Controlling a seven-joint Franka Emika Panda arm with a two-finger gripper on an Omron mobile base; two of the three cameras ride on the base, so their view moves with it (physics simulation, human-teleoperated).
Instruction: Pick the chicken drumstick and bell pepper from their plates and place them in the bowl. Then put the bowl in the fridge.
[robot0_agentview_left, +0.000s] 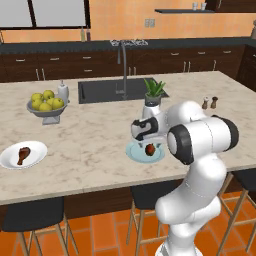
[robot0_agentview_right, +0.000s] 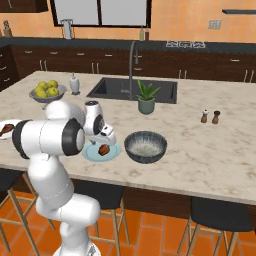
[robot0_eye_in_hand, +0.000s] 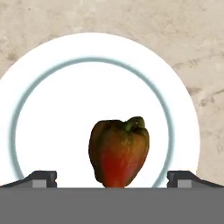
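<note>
Bell pepper (robot0_eye_in_hand: 119, 151) mid-plate (robot0_eye_in_hand: 52, 109), claw (robot0_eye_in_hand: 112, 178) astride, spread.

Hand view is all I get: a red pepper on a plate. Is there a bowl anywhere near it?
Observer: Yes. A dark grey bowl stands on the counter right beside the pale blue plate that holds the bell pepper, on the robot's right.
Operator: And where's the chicken?
Observer: The chicken drumstick lies on a white plate, well off to the left near the same counter edge.
</note>
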